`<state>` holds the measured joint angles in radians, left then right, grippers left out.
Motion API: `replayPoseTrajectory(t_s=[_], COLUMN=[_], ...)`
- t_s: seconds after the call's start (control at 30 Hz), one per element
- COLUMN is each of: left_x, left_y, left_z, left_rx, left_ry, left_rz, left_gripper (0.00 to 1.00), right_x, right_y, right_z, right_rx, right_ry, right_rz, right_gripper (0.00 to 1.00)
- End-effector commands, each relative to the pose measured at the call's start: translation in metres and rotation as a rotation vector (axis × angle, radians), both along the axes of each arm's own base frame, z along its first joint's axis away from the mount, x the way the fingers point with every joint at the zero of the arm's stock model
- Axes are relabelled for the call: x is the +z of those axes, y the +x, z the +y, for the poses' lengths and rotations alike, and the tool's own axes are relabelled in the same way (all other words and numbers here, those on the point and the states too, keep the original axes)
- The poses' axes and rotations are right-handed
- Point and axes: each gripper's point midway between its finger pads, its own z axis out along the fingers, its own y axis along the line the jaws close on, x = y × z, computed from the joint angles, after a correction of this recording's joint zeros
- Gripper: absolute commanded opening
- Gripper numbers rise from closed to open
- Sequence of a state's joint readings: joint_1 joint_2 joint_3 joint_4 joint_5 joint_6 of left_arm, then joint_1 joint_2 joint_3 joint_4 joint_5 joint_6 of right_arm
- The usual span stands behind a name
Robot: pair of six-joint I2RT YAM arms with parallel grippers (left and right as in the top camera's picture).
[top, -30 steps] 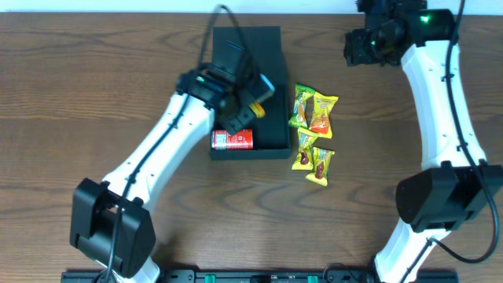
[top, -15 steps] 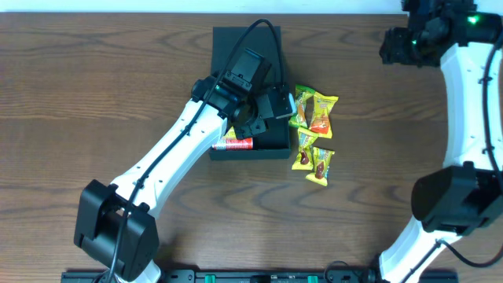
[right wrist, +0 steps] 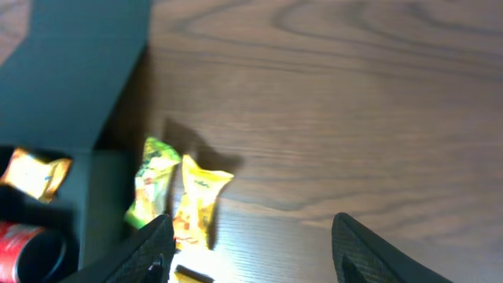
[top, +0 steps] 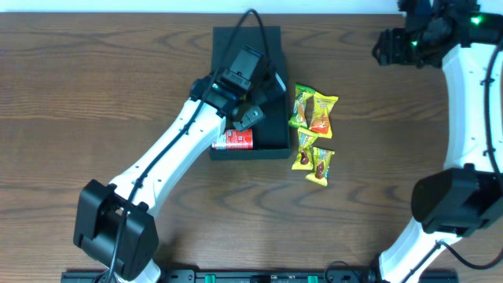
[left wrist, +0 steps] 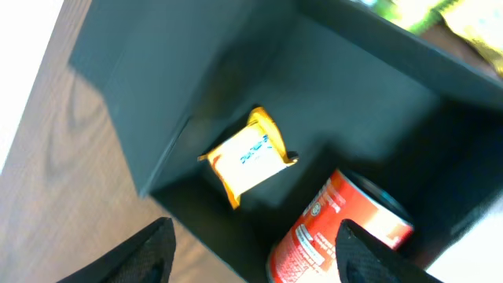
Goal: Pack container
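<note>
Left gripper (top: 258,102) pulled back from container's right edge toward its middle, jaws spread wider, gripping nothing. Container (top: 271,132) upper centre of overhead frame, directly beneath it. Yellow packet (left wrist: 247,157), red can (left wrist: 330,224) inside. Right gripper (top: 391,49) upper right, well apart, unclenched, empty.

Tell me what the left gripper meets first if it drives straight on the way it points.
Probably the yellow packet inside the container, though the red can beside it may come first; depth is unclear.
</note>
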<state>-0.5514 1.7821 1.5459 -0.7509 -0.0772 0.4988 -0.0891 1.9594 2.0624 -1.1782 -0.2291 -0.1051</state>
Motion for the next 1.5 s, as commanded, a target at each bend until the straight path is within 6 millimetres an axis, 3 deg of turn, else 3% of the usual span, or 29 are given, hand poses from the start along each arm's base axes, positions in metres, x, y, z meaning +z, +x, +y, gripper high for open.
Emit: replayPoseTrajectory(t_s=[0.0,0.07,0.17,0.33,0.47,0.57,0.63,0.9,1.2,1.33,1.47], left_x=[0.038,0.052,0.074,0.086,0.079,0.077,0.077,0.076,0.076,0.074,0.073], left_y=[0.023,0.032,0.045,0.052,0.05,0.048,0.047,0.046,0.045,0.046,0.046], left_z=[0.024,0.042,0.087,0.167,0.203,0.221,0.232,0.244,0.252,0.252,0.252], left_rx=[0.282,0.388,0.571,0.789,0.856,0.891,0.914,0.939,0.94,0.93,0.931], left_ry=[-0.149,-0.207,-0.291,-0.336,-0.386,-0.416,-0.426,-0.428,-0.411,-0.402,-0.4], left_rz=[-0.067,-0.088,-0.131,-0.159,-0.106,-0.083,-0.079,-0.081,-0.088,-0.086,-0.082], left_gripper=[0.64,0.64,0.65,0.73,0.75,0.75,0.76,0.8,0.83,0.83,0.83], right_x=[0.02,0.02,0.014,-0.021,-0.061,-0.081,-0.093,-0.14,-0.186,-0.191,-0.187], right_y=[-0.004,-0.008,-0.016,-0.028,-0.044,-0.057,-0.061,-0.055,-0.053,-0.046,-0.038], right_z=[0.049,0.075,0.121,0.181,0.227,0.257,0.272,0.302,0.309,0.316,0.327], right_rx=[0.186,0.273,0.421,0.585,0.702,0.788,0.756,0.18,-0.12,-0.185,-0.184], right_ry=[0.014,-0.002,-0.026,-0.037,-0.045,-0.07,-0.087,-0.016,0.022,0.069,0.11], right_rz=[-0.065,-0.072,-0.078,-0.022,0.054,0.081,0.105,0.243,0.32,0.31,0.273], right_gripper=[0.63,0.62,0.62,0.62,0.61,0.61,0.62,0.61,0.61,0.73,0.96])
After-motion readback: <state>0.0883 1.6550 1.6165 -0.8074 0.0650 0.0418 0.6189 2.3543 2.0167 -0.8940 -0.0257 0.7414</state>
